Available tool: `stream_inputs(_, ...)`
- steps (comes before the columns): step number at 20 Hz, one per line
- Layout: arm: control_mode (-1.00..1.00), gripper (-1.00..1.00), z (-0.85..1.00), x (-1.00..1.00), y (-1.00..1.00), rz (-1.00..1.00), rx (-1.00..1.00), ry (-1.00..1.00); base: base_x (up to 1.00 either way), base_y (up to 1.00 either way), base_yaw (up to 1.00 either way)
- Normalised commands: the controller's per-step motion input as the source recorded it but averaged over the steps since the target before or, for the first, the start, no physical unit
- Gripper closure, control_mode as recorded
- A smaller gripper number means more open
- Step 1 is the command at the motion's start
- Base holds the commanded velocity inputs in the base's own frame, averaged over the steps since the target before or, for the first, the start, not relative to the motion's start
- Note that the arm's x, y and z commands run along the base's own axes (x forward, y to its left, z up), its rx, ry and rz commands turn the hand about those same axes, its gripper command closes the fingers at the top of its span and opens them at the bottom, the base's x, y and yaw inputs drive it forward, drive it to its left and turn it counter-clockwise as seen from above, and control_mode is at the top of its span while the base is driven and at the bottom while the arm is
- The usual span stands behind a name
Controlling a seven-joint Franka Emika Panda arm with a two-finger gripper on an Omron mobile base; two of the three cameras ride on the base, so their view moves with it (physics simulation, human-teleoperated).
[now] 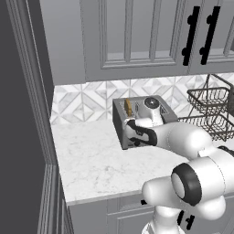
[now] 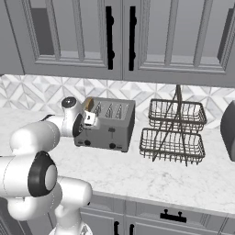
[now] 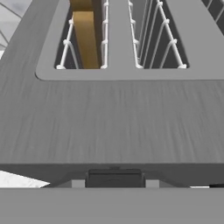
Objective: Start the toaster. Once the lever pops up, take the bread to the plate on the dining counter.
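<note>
Right base view, toaster [image 2: 108, 123] beside wire basket rack [image 2: 173, 131], bread [image 2: 88, 104] in slot, gripper [image 2: 88, 120] grip unclear, seemingly at toaster front.

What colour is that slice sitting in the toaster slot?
Tan-brown bread, clearest in the hand view, standing in a slot of the grey toaster.
</note>
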Motion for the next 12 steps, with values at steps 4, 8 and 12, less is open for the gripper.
stream_inputs(4,-1.00,1.00,0.00,0.00,0.00,0.00,0.00,0.00,0.00,0.00,0.00)
stream_inputs(8,-1.00,1.00,-0.05,-0.27,-0.11,0.00,0.00,0.00,0.00,0.00,0.00)
stream_inputs(12,-1.00,1.00,-0.45,0.00,0.00,0.00,-0.06,0.02,0.00,0.00,0.00)
